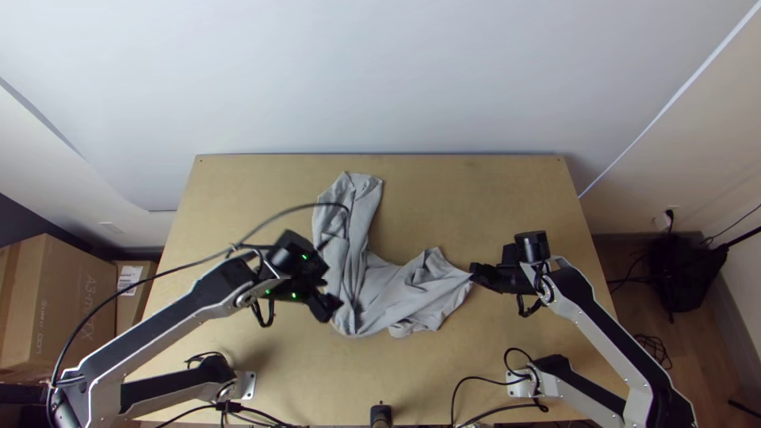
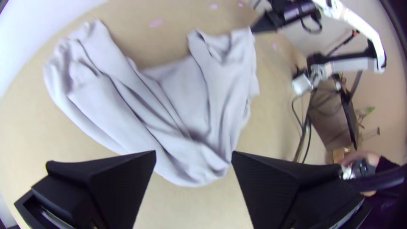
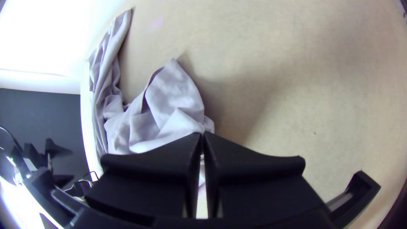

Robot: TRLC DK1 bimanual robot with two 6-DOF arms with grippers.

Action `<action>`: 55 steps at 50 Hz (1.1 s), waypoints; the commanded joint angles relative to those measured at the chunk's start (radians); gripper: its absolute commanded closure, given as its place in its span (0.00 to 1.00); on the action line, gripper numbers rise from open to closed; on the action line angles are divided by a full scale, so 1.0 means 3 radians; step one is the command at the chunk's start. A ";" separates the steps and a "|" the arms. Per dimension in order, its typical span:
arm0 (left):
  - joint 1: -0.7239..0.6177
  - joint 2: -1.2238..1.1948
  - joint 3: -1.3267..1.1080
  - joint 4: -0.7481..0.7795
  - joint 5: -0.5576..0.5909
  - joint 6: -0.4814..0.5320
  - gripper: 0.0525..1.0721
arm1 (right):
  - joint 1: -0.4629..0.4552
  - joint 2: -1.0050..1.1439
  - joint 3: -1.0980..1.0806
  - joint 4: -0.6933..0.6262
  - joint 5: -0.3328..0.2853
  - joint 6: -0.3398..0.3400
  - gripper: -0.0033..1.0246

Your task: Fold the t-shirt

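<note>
pinching the bunched t-shirt [image 1: 404,289], right tool [image 1: 474,274] is closed; empty left tool [image 1: 329,292] gapes near it.

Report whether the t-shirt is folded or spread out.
Neither: the t-shirt lies bunched and creased in a rough L shape, one end pinched in the right gripper.
</note>
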 commanded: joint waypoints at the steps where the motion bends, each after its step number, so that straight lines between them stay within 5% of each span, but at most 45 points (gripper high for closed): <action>1: 0.0288 -0.0025 0.0233 0.0198 0.0045 0.0104 0.04 | -0.0026 -0.0063 -0.0108 -0.0005 0.0011 -0.0082 0.97; 9: 0.0662 0.0465 0.0514 0.0469 0.0035 0.0042 0.04 | -0.0026 -0.0155 -0.0144 0.0000 0.0011 -0.0082 0.97; 19: 0.0703 0.1079 0.0693 0.0674 -0.0538 0.0063 0.06 | -0.0026 -0.0309 -0.0215 -0.0005 0.0026 -0.0052 0.97; 26: 0.0692 0.1197 0.0642 0.0730 -0.0548 0.0114 0.26 | -0.0042 -0.0437 -0.0272 -0.0046 0.0047 -0.0041 0.97; 55: 0.0621 0.1509 0.0253 0.0847 -0.0640 0.0247 0.25 | -0.0129 -0.0564 -0.0318 -0.0087 0.0047 -0.0026 0.97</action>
